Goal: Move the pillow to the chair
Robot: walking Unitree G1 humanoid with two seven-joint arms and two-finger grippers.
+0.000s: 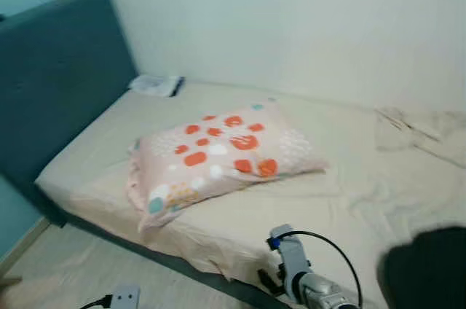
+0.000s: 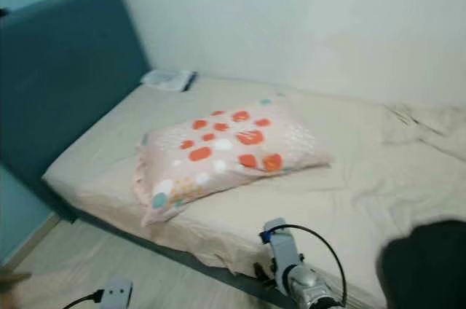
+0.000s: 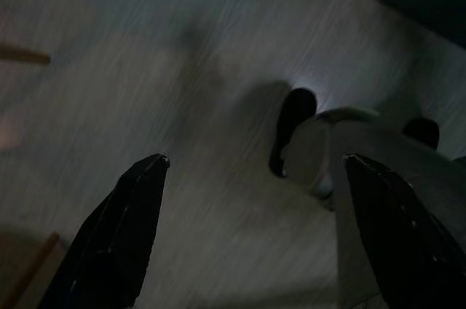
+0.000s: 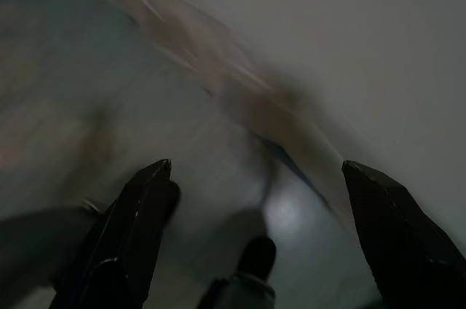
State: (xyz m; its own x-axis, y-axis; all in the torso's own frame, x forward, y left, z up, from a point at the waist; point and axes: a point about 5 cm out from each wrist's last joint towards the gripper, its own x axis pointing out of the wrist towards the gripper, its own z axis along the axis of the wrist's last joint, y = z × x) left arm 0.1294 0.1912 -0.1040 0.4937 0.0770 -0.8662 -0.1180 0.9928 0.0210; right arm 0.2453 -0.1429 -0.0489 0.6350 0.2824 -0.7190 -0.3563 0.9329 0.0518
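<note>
- A bed [image 1: 378, 200] takes up most of the room ahead, covered in a pale cream sheet that is wrinkled toward its right side and pushed against a plain white wall [image 1: 306, 17].
- A tall teal headboard [image 1: 58, 83] stands at the left end of the bed, with a light wooden floor [image 1: 65, 272] below it.
- The pillow [image 1: 218, 152] lies flat on the sheet, nearer the headboard than the far end and close to the front edge of the bed. It is pale pink with orange, white and teal spots and a frilled edge.
- A bunched pale cloth [image 1: 422, 134] lies on the bed at the right, against the wall, well apart from the pillow.
- A silver robot arm [image 1: 302, 276] with a black cable looped over it rises at the bottom of the scene, in front of the bed's edge and short of the pillow.
- A small folded white item [image 1: 156, 84] rests in the corner where the headboard meets the wall.
- The top of the left robot arm, with a dark cord, shows above the floor.
- The left pincer [image 3: 251, 232] hangs over the dim floor, its two black fingers spread wide, gripping nothing.
- The right pincer [image 4: 255, 236] also stands wide apart and empty, over a blurred, dark surface.
</note>
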